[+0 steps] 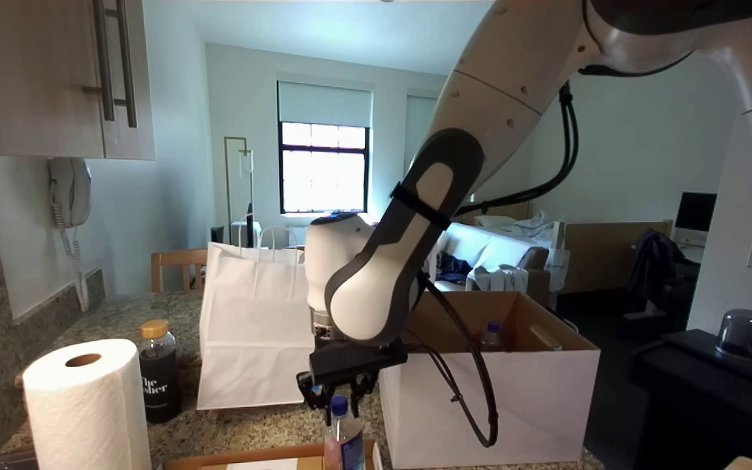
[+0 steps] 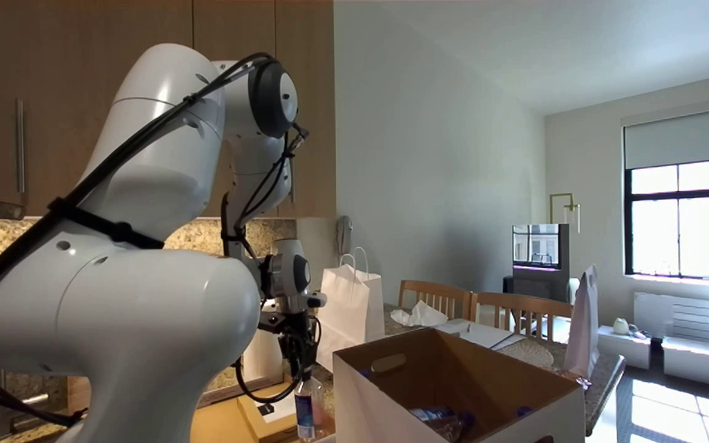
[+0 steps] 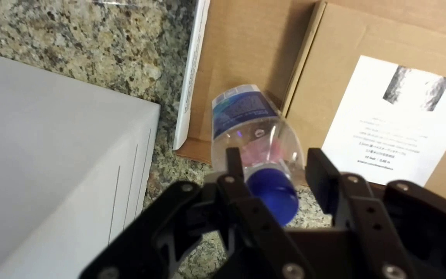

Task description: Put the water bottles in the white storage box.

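The gripper stands partly spread, its fingers on either side of the blue screw cap with a gap beside one, so nothing looks held; whether the nearer finger brushes the cap is hard to judge. The water bottle stands upright just below the gripper, its long axis nearly in line with the fingers, its base in the shallow cardboard tray. The white storage box is just beside the gripper, its rim higher than the fingertips, so once the cap is clasped, the coming move likely calls for a lift before sideways travel to the other water bottles inside
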